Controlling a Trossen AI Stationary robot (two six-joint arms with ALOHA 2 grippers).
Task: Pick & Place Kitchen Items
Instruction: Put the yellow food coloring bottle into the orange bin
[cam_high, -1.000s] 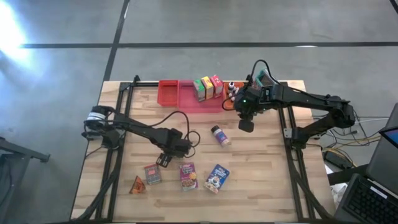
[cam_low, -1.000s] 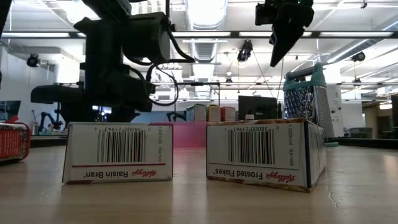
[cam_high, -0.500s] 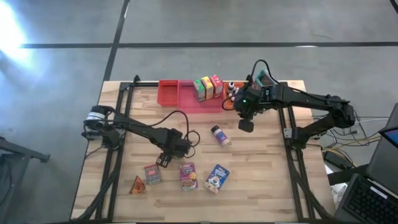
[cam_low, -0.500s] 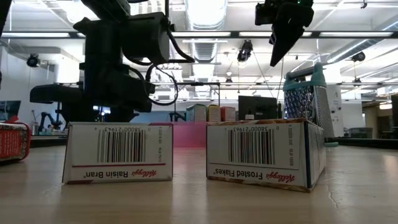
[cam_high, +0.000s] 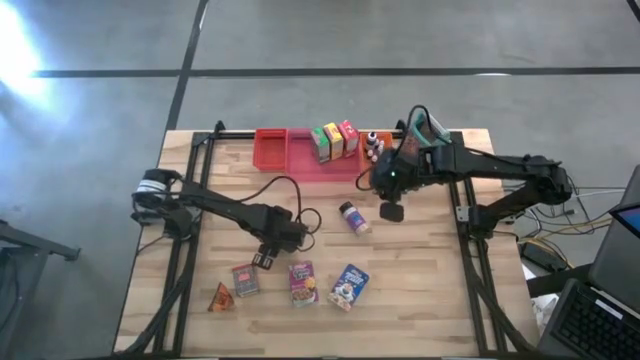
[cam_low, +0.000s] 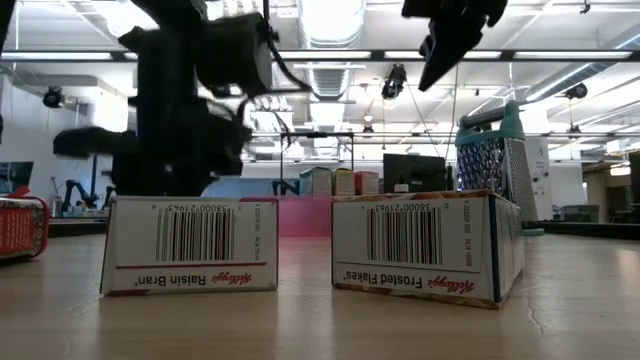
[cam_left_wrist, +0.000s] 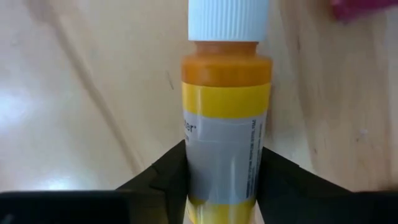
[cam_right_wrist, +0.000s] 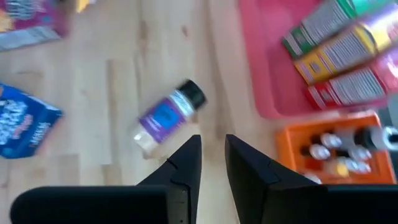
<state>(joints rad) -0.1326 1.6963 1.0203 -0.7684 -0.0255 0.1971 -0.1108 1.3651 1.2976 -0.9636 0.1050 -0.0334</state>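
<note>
My left gripper (cam_high: 267, 257) (cam_left_wrist: 225, 150) is low over the table's middle left, shut on an orange bottle (cam_left_wrist: 227, 93) with a yellow and grey label and a white cap. A red box (cam_high: 245, 280), a purple Raisin Bran box (cam_high: 303, 283), a blue Frosted Flakes box (cam_high: 349, 286) and an orange wedge (cam_high: 220, 298) lie near the near edge. A purple-labelled jar (cam_high: 353, 218) (cam_right_wrist: 166, 116) lies on its side. My right gripper (cam_high: 393, 212) (cam_right_wrist: 212, 146) hangs above the table to the right of the jar, empty, its fingers a narrow gap apart. My left gripper pinches the bottle's labelled body (cam_left_wrist: 224, 171) between its two fingers (cam_left_wrist: 165, 180), one on each side. The bottle points on past the fingertips, white cap (cam_left_wrist: 227, 18) farthest from the gripper. I cannot tell whether it is clear of the wooden table top.
At the far edge stand a red tray (cam_high: 270, 147), a pink tray (cam_high: 325, 165) holding green, yellow and red boxes (cam_high: 334, 141), and an orange bin (cam_right_wrist: 292, 158) of small bottles (cam_high: 375, 145). A metal grater (cam_low: 497, 150) shows in the low view. Bare wood lies at the near right.
My right gripper has moved from beside the orange bin toward the table's near edge and a little left, toward the jar. My left arm has shifted slightly with the bottle.
</note>
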